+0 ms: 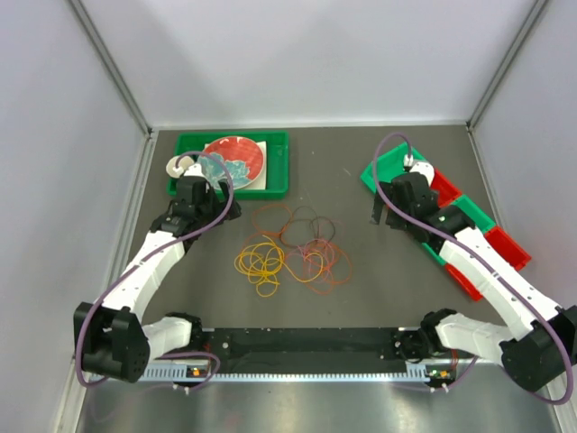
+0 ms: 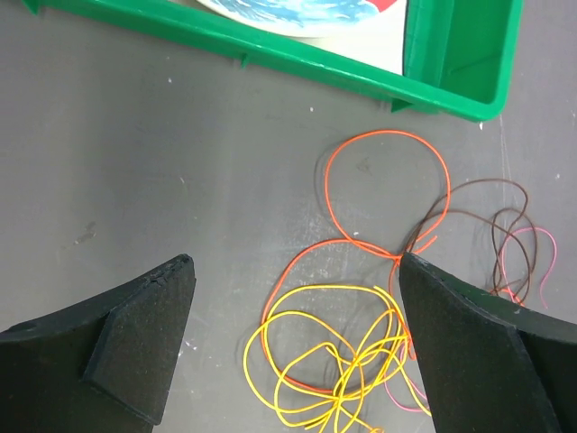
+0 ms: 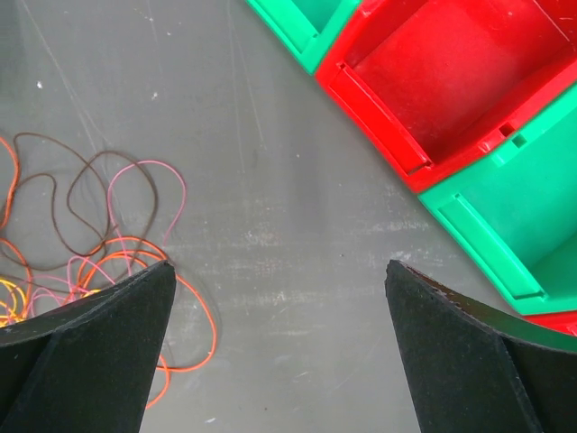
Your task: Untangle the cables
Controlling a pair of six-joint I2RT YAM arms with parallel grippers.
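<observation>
Cables [image 1: 293,245] lie in a loose flat tangle at mid-worktop [image 1: 379,289], between the two arms. Yellow loops [image 1: 261,262] are bunched at the near-left of the pile. Orange loops [image 2: 388,171] spread through it, and dark maroon loops [image 3: 72,207] run through its far side. A thin pink strand [image 3: 149,194] crosses the right part. Nothing grips the tangle. The left gripper [image 2: 296,260] hangs over the pile's far-left edge, jaws spread wide and empty, with orange and yellow wire showing between the fingers. Just beyond it sits a green tray [image 1: 281,167] holding a red plate [image 1: 243,158]. The right gripper [image 3: 279,264] hangs to the right of the pile, jaws spread wide and empty over bare worktop. A row of red and green bins [image 3: 433,72] lies further right.
</observation>
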